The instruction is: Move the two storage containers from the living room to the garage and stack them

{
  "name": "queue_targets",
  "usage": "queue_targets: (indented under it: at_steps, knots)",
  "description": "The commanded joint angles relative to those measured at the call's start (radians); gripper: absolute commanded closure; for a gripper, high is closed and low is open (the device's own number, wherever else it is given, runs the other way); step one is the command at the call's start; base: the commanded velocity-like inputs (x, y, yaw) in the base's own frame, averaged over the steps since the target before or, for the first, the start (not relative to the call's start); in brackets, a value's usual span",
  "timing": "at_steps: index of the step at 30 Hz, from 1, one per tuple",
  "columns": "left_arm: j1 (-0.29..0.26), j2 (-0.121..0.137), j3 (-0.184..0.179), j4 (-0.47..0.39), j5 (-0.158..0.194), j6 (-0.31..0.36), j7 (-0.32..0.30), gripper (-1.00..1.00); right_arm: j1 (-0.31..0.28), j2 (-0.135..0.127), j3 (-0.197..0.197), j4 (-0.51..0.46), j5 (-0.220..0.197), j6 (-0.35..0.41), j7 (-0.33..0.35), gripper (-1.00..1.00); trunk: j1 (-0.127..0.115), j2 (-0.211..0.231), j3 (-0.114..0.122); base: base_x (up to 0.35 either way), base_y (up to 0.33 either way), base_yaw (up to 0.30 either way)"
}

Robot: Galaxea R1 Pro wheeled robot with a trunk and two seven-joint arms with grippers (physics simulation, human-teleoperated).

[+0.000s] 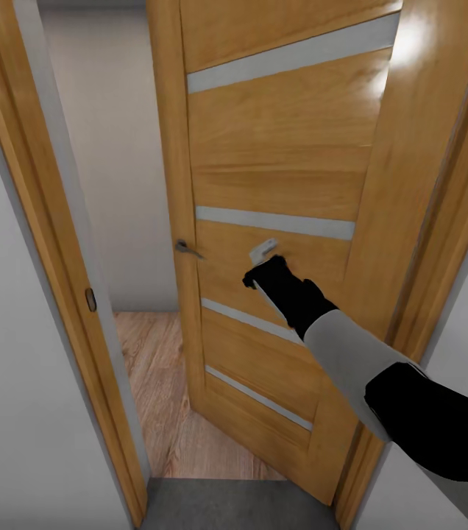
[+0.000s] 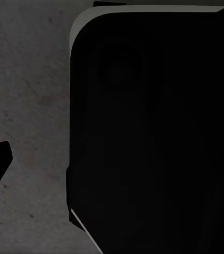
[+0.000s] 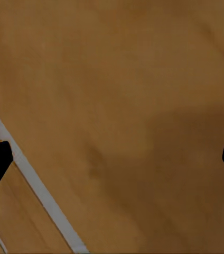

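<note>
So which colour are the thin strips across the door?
Pale grey strips on the honey-brown wooden door, best in the head view.

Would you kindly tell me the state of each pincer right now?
Left pincer: cannot be told.
Right pincer: open, empty, in front of the wooden door.

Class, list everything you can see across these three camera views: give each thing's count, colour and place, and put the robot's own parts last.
Door: one, honey-brown wood with pale grey horizontal strips, partly open, filling the middle of the head view.
Door handle: one, dark metal lever, on the door's free edge.
Door frame: one, same brown wood, either side of the opening.
Walls: pale grey, flanking the frame.
Wood plank floor: light brown, beyond the doorway.
Concrete floor: dark grey, on the near side of the threshold.
Right gripper: one, black fingers on a black wrist, in front of the door panel, fingers spread.
Right arm: one, grey and black, lower right.
</note>
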Motion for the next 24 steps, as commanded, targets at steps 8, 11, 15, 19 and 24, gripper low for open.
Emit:
queue_targets:
  at_steps: [8,11,15,19,24]
  knots:
    - [0.0,0.0,0.0,0.0,0.006,-0.001,0.0,-1.0,0.003,0.0,0.003,-0.086,-0.085,0.026,0.01,-1.0,0.0,0.0,-0.001,0.0,0.0,0.0]
    - [0.0,0.0,0.0,0.0,0.006,-0.001,0.0,-1.0,0.003,0.0,0.003,-0.095,-0.101,0.026,0.008,-1.0,0.0,0.0,-0.001,0.0,0.0,0.0]
    - [0.0,0.0,0.0,0.0,0.006,-0.001,0.0,-1.0,0.003,0.0,0.0,-0.096,-0.105,0.025,0.007,-1.0,0.0,0.0,-0.001,0.0,0.0,0.0]
    - [0.0,0.0,0.0,0.0,0.007,-0.001,0.0,-1.0,0.008,0.0,0.001,-0.096,-0.105,0.023,0.004,-1.0,0.0,0.0,-0.001,0.0,0.0,0.0]
    - [0.0,0.0,0.0,0.0,0.007,-0.001,0.0,-1.0,0.01,0.0,0.003,-0.096,-0.105,0.017,0.007,-1.0,0.0,0.0,-0.001,0.0,0.0,0.0]
